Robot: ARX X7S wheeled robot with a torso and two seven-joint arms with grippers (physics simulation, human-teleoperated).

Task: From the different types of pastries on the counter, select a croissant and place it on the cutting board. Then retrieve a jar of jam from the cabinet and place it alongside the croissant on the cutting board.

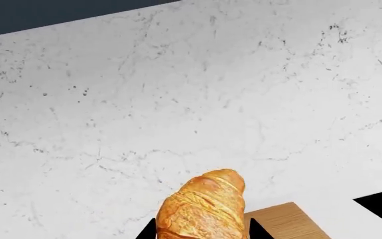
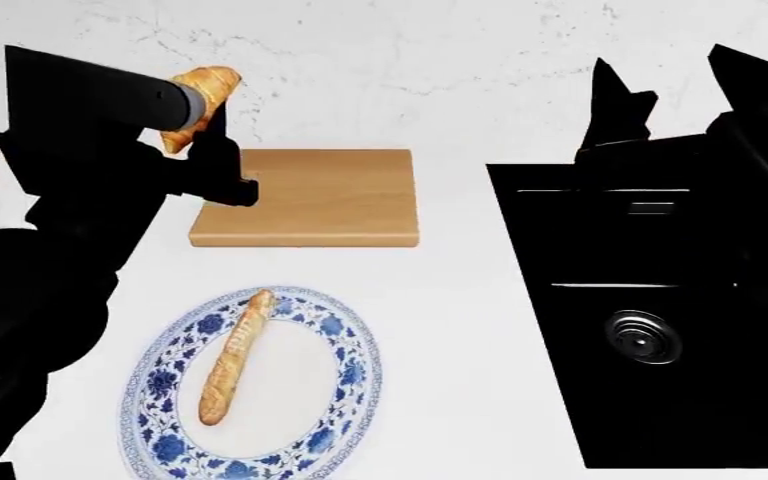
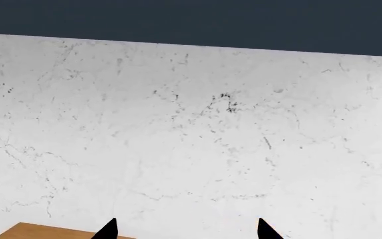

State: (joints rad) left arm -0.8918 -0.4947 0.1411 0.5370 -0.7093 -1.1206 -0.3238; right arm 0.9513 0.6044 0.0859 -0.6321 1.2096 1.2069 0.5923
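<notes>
The croissant [image 2: 201, 95] sat clamped in my left tool [image 2: 197, 110], lifted off the worktop [image 2: 451, 330] at about ten o'clock from the cutting board [image 2: 311, 195], just past its far left corner. In the left wrist view the croissant [image 1: 204, 206] filled the gap between the two dark fingertips [image 1: 257, 231], with a corner of the board [image 1: 287, 221] to the right of it. The board lay flat and bare. At seven o'clock from it, a blue-patterned plate [image 2: 171, 430] carried a baguette [image 2: 235, 355] lying lengthwise. My right tool [image 3: 185, 230] hung over the black sink [image 2: 664, 330], at three o'clock from the board, its tips apart and gripping nothing, facing the marbled wall [image 3: 191, 124].
</notes>
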